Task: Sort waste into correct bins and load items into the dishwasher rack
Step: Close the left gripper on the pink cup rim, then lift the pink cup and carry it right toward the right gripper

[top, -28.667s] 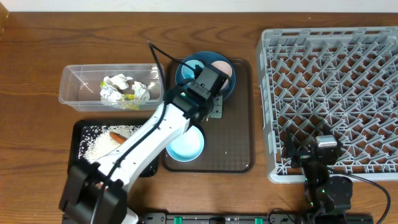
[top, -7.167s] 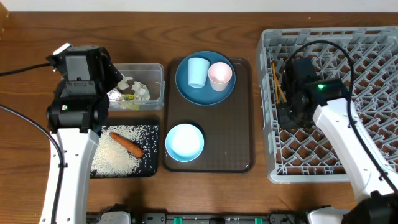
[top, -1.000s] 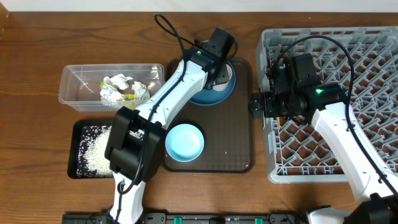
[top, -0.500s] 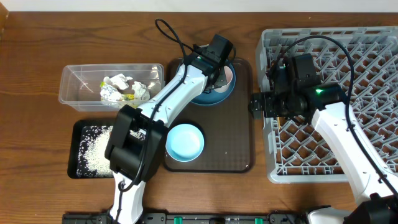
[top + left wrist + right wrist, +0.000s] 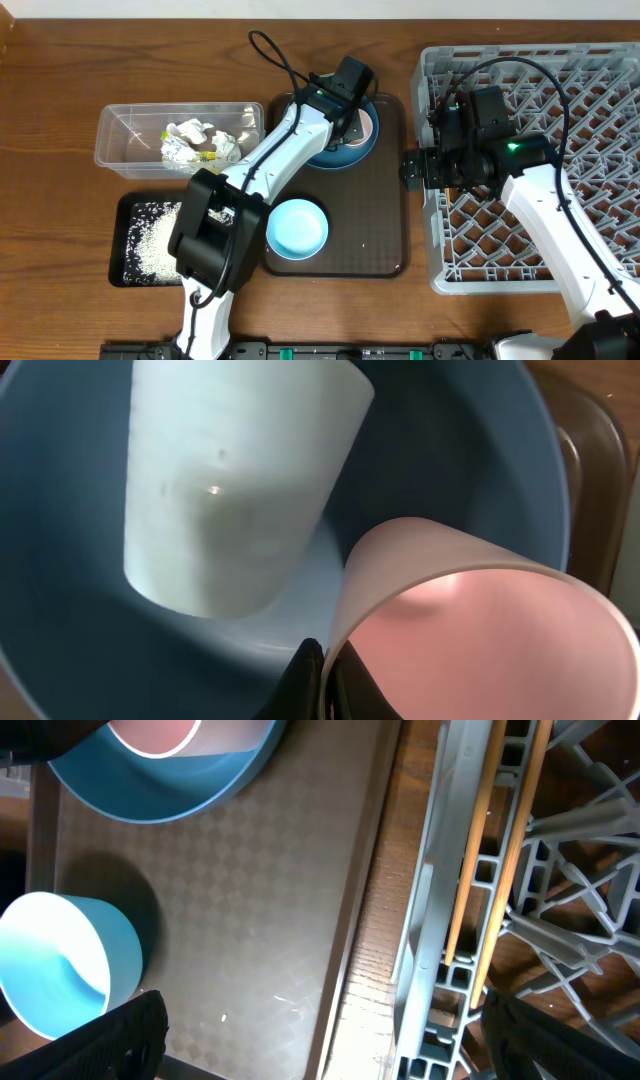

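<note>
left claw pinched on the pink cup's rim, right claw wide beside the rack

the left claw [image 5: 325,680] is closed narrow on the pale pink cup [image 5: 470,630]: the wrist view shows its dark fingertips [image 5: 305,678] pressed to either side of the thin cup wall at the rim. the pink cup sits on the round blue plate [image 5: 450,450], and the light blue cup [image 5: 230,490] stands on the same plate just beside it; whether the two cups touch cannot be told. from above, the left arm reaches across the table [image 5: 60,80] to the far end of the brown serving tray [image 5: 375,220], where the plate lies.

the light blue bowl [image 5: 296,227] rests upright on the near half of that tray, apart from the plate.

the right claw [image 5: 335,1045] stands spread wide with nothing between its fingers, over the strip where the tray's right edge meets the grey dishwasher rack [image 5: 560,120]. two thin wooden chopsticks [image 5: 475,860] lie side by side in the rack along its left wall.

to the left of the tray, the clear tub [image 5: 120,140] holds crumpled white paper [image 5: 190,135] and the green-yellow wrapper [image 5: 208,160]. nearer, the shallow black tray [image 5: 122,203] holds a spread of white rice [image 5: 150,240], and the left arm covers its right part.
</note>
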